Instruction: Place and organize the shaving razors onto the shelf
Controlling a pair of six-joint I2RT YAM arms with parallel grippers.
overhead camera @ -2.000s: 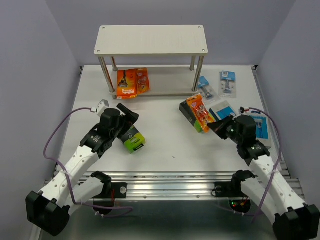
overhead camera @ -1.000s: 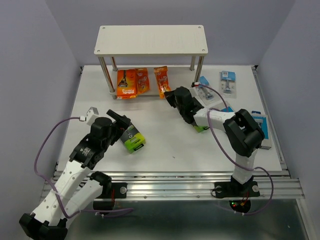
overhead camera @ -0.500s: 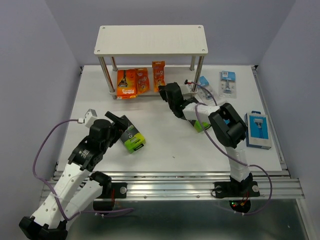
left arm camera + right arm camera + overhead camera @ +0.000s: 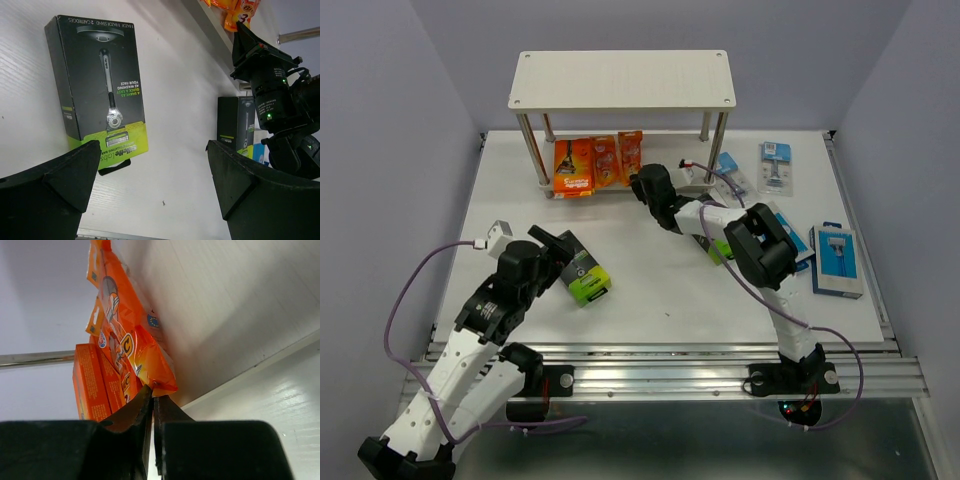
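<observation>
- Right gripper (image 4: pixel 153 390): jaws all but closed, with the tips on the bottom edge of an orange pack (image 4: pixel 142 357). It looks like a pinch, though the contact is too small in view to be sure.
- The orange pack stands on the lower board of the shelf (image 4: pixel 620 80), under the top board. It leans against two other orange packs (image 4: pixel 585 165) on its left in the top view.
- The right arm reaches in from the front of the shelf to the lower tier.
- Left gripper (image 4: pixel 150 172): jaws spread wide, nothing held. It hovers over a green box (image 4: pixel 100 95).
- That green box lies flat on the table (image 4: pixel 650 290), in front of the shelf's left end and well apart from it.
- A second green box (image 4: pixel 235 125) lies in front of the shelf's right end, partly hidden by the right arm.
- Blue packs (image 4: pixel 838 260) lie on the table to the right of the shelf and in front of its right end.
</observation>
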